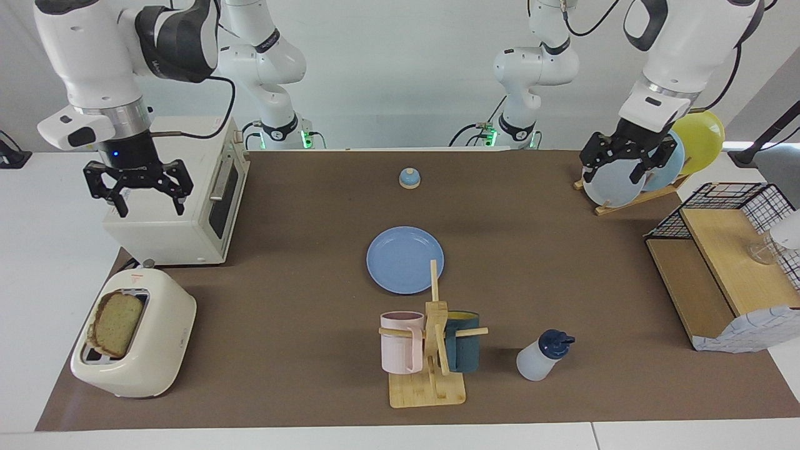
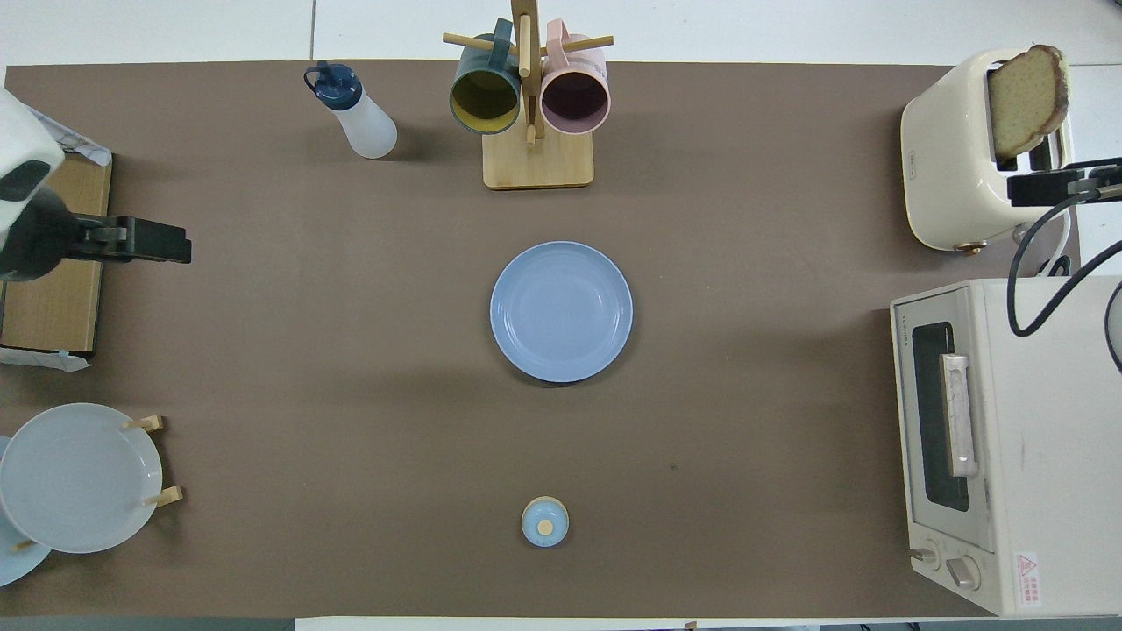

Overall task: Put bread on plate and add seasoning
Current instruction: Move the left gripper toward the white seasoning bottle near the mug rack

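A: Where's the bread [image 1: 115, 323]?
B: Lower left of the facing view, upright in the toaster [image 1: 134, 335], top edge sticking out where fingers can pinch it

A: The grippers?
B: Right gripper [image 1: 138, 192], upper left, hangs over the oven [image 1: 178, 209], fingers spread, empty. Left gripper [image 1: 619, 165], upper right, is up over the wooden shelf's edge, also spread, empty

A: Plate and seasoning?
B: Plate [image 1: 404, 259] lies mid-frame, bare, within both arms' reach. Seasoning [image 1: 541, 355] stands lower right of centre beside the mug stand [image 1: 430, 350], likely the left arm's job
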`<state>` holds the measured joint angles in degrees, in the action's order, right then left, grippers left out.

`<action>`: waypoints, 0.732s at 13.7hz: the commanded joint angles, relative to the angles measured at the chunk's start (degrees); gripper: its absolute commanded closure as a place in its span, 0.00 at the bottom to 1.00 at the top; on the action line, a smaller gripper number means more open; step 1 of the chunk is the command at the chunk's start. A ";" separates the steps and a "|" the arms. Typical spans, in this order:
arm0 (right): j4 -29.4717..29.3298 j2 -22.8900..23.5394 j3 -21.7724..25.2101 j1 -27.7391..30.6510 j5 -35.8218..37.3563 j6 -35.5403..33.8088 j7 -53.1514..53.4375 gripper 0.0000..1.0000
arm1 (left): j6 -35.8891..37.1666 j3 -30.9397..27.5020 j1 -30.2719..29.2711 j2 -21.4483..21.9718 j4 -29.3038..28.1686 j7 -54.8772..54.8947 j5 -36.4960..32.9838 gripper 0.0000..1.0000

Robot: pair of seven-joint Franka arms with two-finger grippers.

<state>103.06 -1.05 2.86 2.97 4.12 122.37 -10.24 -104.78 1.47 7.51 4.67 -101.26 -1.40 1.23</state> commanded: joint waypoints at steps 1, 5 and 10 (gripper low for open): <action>4.25 -2.03 -0.23 1.33 -1.22 4.99 0.58 0.05 | -13.90 -0.50 2.94 4.64 -12.97 -1.06 0.53 0.00; 4.78 -0.46 -0.23 4.15 -1.13 11.20 -2.48 0.11 | -40.00 -0.59 7.68 -2.45 -21.69 -4.92 -0.25 0.00; -0.55 12.54 -0.40 4.59 -3.57 29.77 -3.13 0.00 | -62.19 -1.03 10.42 -16.70 -22.06 -9.85 -2.81 0.00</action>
<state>107.02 5.71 3.00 6.94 3.57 148.91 -13.79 -161.71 1.55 17.10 -8.26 -124.11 -9.52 -0.31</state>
